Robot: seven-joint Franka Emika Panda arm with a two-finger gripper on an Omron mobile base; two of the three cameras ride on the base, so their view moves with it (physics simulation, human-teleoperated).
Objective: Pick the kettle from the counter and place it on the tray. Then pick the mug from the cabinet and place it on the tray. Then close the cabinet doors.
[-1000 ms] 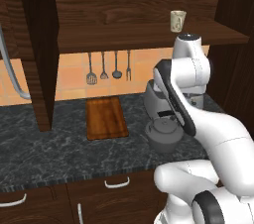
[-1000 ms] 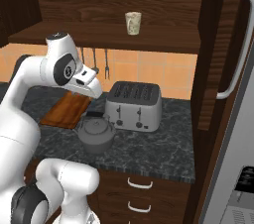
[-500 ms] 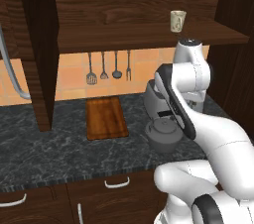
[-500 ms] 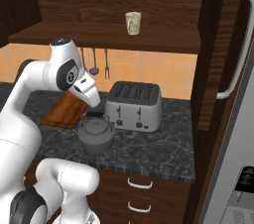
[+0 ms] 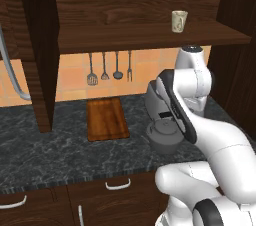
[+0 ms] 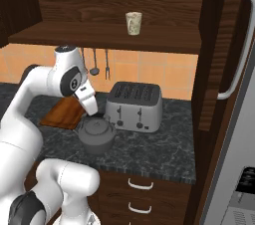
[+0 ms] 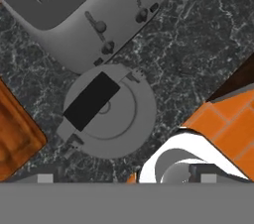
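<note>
In the left base view, the kettle (image 5: 164, 136) sits low and right of the middle, on the dark surface (image 5: 60, 157). The silver toaster (image 5: 156, 101) stands right behind it, very close. The tray (image 5: 106, 118) lies to the left of the kettle, a little way off, with bare surface between them. That bare strip is the good way to carry the kettle over. The mug (image 5: 179, 21) waits on the cabinet (image 5: 115, 35) shelf at the upper right. The kettle also sits near the front edge of the surface, so a bump could push it toward the drop.

In the right base view, the hand (image 6: 89, 103) hangs just above the kettle (image 6: 96, 135), left of the middle. I cannot tell from here how far apart the fingers are. The toaster (image 6: 133, 105) is just to the right of the kettle. If the hand comes down crooked, it may knock the toaster or push the kettle into it. The tray (image 6: 63, 112) peeks out behind the arm at the left, and the mug (image 6: 133, 23) stands at the top middle.

In the hand view, the kettle (image 7: 105, 111) is in the middle, seen from the top, with its black handle (image 7: 92, 100) slanting across it. The fingers are wide and hold nothing. The handle is thin, so I think the fingers could miss it or slip off if they do not line up across it. The toaster (image 7: 84, 7) fills the upper left, nearly touching the kettle. The tray (image 7: 15, 136) corner shows at the left edge. There is open surface (image 7: 198, 49) at the upper right.
</note>
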